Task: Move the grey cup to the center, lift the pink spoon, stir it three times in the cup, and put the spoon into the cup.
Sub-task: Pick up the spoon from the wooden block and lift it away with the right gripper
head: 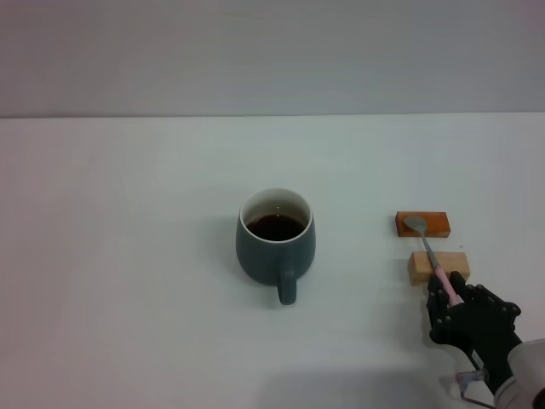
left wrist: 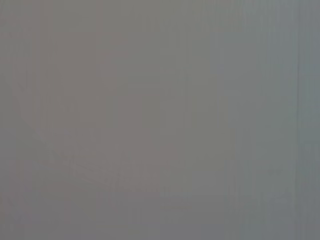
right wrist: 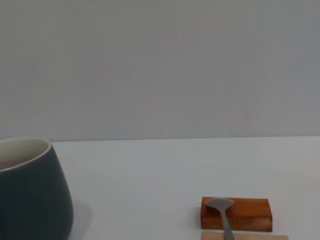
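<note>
The grey cup (head: 274,247) stands in the middle of the white table, dark liquid inside, its handle toward me. It also fills the lower left of the right wrist view as a dark rounded wall (right wrist: 30,195). The pink spoon (head: 430,256) lies across two wooden blocks, its metal bowl (right wrist: 220,203) on the orange-brown one and its pink handle end toward me. My right gripper (head: 448,290) is at the front right, closed, with a black finger on each side of the pink handle. The left arm is out of view.
The orange-brown block (head: 422,224) and the tan block (head: 438,267) sit one behind the other right of the cup. Bare white tabletop (head: 128,256) stretches to the left and behind. A grey wall closes the back. The left wrist view shows only flat grey.
</note>
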Controlling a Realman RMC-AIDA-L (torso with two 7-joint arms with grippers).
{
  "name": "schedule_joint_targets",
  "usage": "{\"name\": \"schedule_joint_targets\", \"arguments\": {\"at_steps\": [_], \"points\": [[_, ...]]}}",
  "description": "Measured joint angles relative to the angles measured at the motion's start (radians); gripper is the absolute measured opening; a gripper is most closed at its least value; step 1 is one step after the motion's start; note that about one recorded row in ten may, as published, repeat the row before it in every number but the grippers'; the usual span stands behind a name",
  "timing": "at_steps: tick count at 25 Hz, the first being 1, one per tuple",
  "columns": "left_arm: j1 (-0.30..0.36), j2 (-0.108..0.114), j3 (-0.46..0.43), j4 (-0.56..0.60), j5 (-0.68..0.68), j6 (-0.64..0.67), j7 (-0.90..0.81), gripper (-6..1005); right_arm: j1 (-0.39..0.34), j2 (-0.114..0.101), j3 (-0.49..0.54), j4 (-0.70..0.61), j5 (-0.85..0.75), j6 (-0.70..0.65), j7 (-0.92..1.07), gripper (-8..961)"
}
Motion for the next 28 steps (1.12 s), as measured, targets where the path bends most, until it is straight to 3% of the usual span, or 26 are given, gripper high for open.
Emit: {"name": "schedule_joint_targets", "arguments": {"at_steps": [28], "points": [[0.007, -0.002, 0.002, 0.001, 0.002, 0.012, 0.0, 47, -0.014, 0.005, 0.013, 0.0, 0.004, 0.003, -0.007, 183]]}}
